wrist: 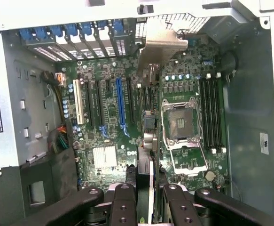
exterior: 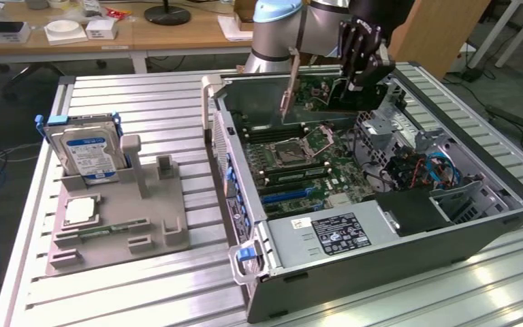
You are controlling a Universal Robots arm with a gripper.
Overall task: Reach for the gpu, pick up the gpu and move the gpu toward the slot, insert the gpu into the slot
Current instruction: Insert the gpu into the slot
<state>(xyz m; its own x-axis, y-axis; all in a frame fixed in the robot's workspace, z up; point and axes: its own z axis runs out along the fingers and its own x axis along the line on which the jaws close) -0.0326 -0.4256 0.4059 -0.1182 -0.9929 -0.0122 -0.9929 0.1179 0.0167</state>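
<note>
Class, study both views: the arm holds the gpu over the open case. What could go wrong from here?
1. The gpu, clamped in the gripper, hangs nearer the processor socket than the blue slot; lowered there, it might strike board parts.
2. Its metal bracket points toward the case's rear wall and could catch there.

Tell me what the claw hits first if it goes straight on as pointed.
Probably the motherboard: the gpu the claw holds would touch down first, between the blue slot and the processor socket, not on the slot. Depth is hard to judge.
</note>
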